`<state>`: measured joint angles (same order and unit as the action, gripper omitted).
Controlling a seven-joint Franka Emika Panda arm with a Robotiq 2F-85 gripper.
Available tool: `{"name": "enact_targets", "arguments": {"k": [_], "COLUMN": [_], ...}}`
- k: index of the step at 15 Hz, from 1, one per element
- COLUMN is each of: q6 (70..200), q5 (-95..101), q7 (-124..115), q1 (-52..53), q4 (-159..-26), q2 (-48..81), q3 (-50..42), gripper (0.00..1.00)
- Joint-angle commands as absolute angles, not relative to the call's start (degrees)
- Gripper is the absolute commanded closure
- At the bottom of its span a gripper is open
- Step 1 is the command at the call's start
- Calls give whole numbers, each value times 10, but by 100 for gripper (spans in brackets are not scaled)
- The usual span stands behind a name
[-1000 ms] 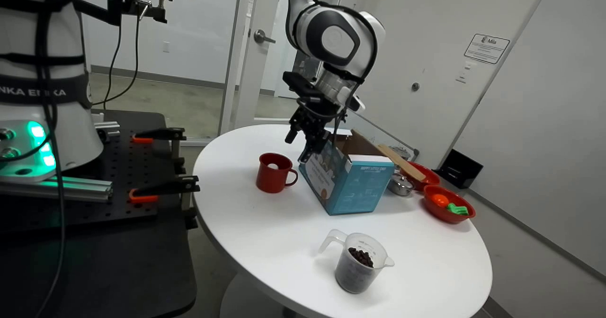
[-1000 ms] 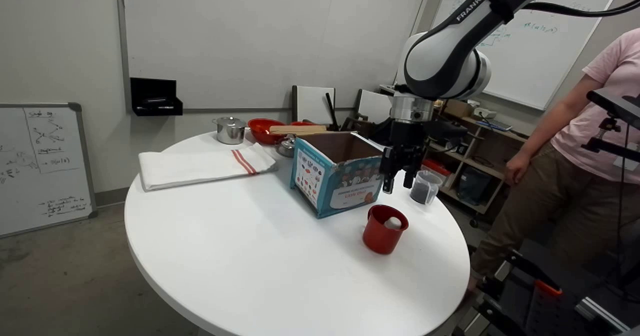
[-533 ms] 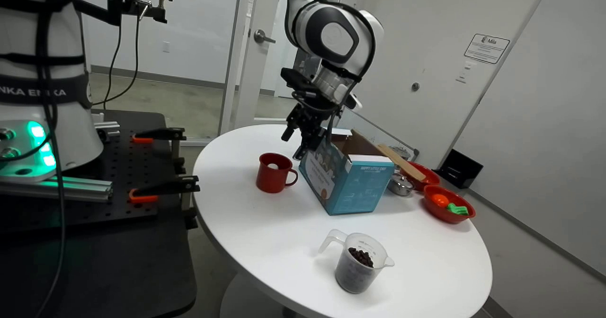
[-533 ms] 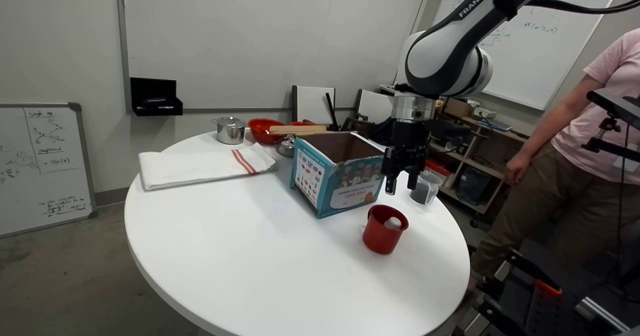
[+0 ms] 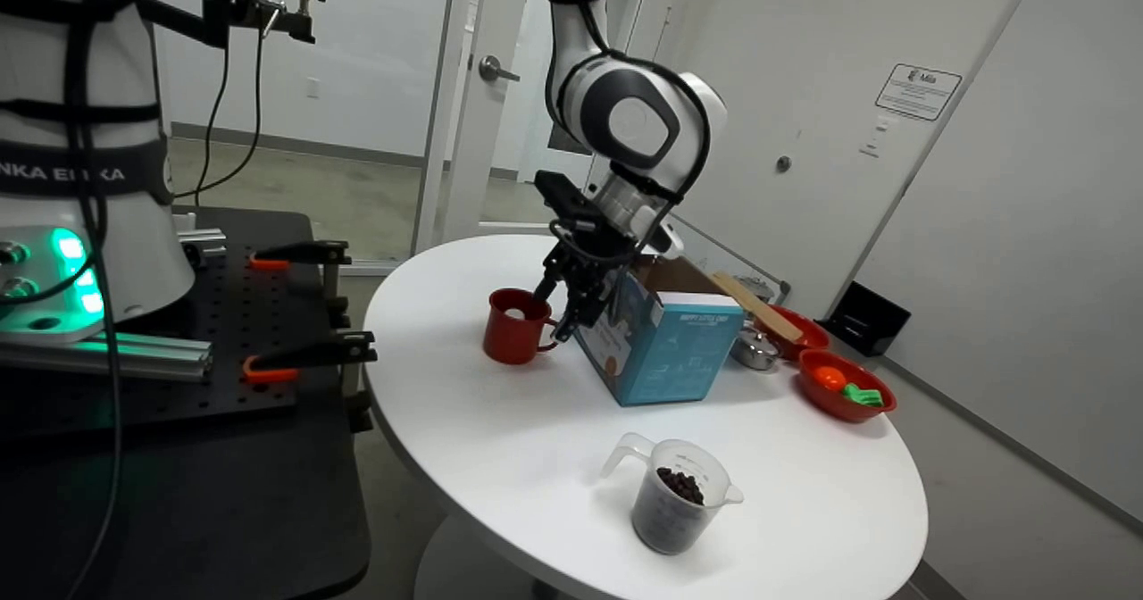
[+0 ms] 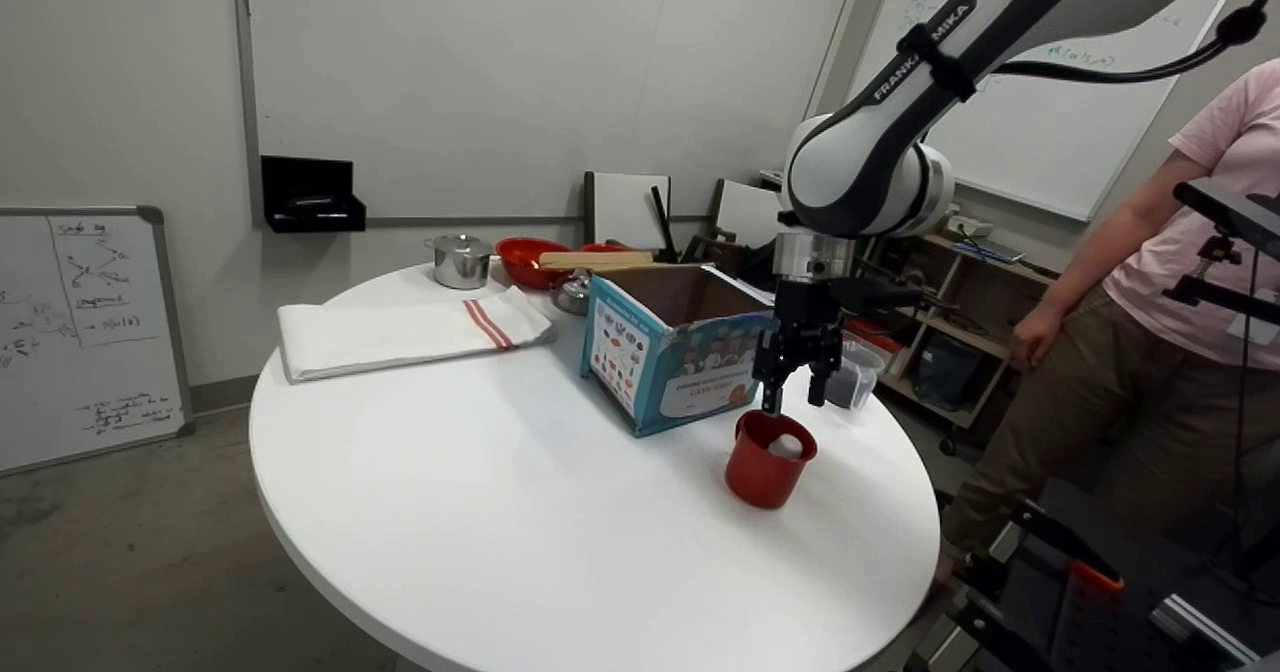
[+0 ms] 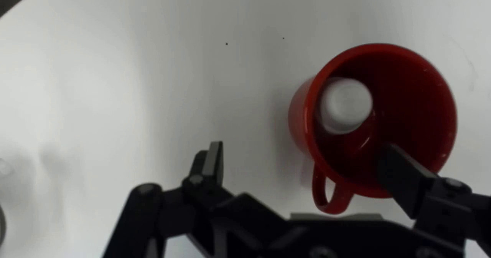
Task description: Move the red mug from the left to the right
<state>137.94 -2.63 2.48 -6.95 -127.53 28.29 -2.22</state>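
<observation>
in an exterior view, a folded white towel [image 6: 400,340] with red stripes lies at the left of the round white table [image 6: 500,532]; behind and past it come a steel pot [image 6: 461,264], a red bowl [image 6: 525,262], a small metal pot with a lid [image 6: 572,295] and a wooden plank [image 6: 595,259]. next stands a teal cardboard box [image 6: 655,377], open at the top, its right corner just beside the red mug [image 6: 765,477] and its wall close by the gripper [image 6: 795,402], so it blocks that side. the mug stands upright on the table, a rounded white object [image 7: 346,103] inside it. the gripper hangs low over it with its jaws spread wide: in the wrist view one finger [image 7: 215,162] is over bare table, the other overlaps the mug's mouth, and the handle [image 7: 341,201] shows in the gap between; whether that finger touches the rim, i cannot tell. farther right, partly hidden by the gripper, is a clear measuring cup [image 6: 850,387] with dark contents, then a person [image 6: 1220,192] in a pink shirt.
</observation>
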Motion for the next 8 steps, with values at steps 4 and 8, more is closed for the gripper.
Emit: {"name": "enact_targets", "arguments": {"k": [4, 8], "q6": [1390, 1384], "q5": [-38, -36], "q7": [37, 33], "q1": [-89, -89], "q4": [-1188, -1159], "q2": [389, 405], "q3": [-20, -20], "gripper": [0, 29]}}
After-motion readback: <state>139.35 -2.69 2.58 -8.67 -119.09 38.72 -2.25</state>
